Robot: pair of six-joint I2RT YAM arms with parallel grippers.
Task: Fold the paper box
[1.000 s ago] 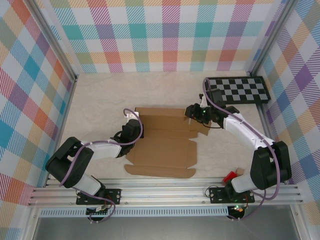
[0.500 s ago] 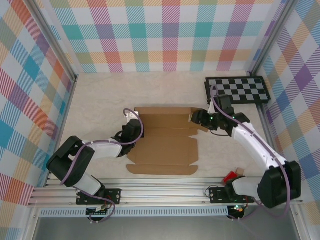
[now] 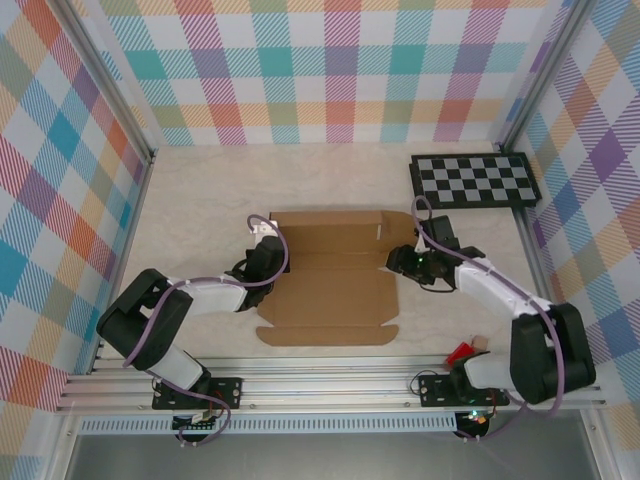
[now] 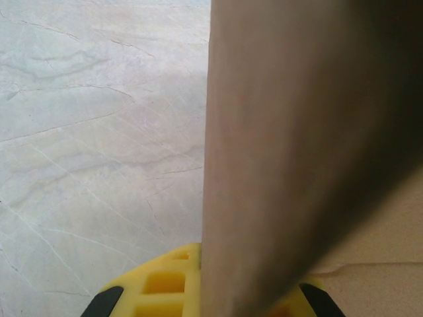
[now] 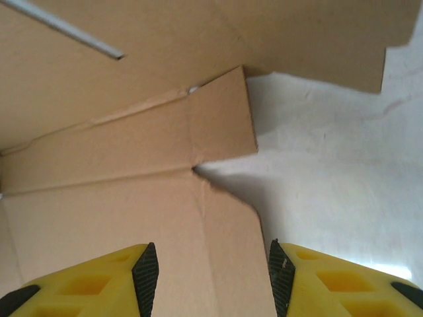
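Paper box — blurred edge (very close) across left hand

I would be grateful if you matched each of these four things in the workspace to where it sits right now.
Things:
1. paper box
2. checkerboard panel
3. left gripper
4. right gripper

Places:
A. at the box's right edge, open
B. far right corner of the table
C. middle of the table, between the two arms
D. at the box's left edge

Pairs: 1-C, 2-B, 3-D, 4-A
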